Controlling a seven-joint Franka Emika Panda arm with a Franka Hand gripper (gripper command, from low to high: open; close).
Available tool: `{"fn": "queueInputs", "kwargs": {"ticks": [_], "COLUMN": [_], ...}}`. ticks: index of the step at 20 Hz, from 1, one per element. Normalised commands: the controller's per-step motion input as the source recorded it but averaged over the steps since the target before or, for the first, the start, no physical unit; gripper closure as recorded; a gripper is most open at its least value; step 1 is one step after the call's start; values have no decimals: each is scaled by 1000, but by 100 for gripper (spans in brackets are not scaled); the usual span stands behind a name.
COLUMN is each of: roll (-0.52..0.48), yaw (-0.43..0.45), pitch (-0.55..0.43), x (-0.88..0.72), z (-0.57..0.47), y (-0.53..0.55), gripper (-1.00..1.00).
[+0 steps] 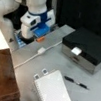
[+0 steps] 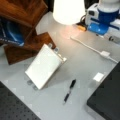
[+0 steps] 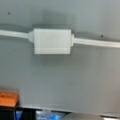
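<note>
Hovering above the white cable switch on the grey table, the gripper stayed in view, and we saw nothing grasped yet.

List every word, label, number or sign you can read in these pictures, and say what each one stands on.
None can be read.
The notepad shows only faint ruled lines, no words.
The pen, the white cable block and the black box bear no legible marks.
The gripper shows in both front views.
</note>
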Motion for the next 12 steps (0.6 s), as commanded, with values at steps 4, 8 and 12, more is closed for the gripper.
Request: {"fn": "queueInputs", "kwargs": {"ticks": [4,8,12], "roll": [65,222,357], "yaw": [-109,-96,-67], "pitch": [375,412,454], "x": [608,720,797], "z": [380,511,591], "y": [171,203,176], "gripper": [-100,-100,-100]}}
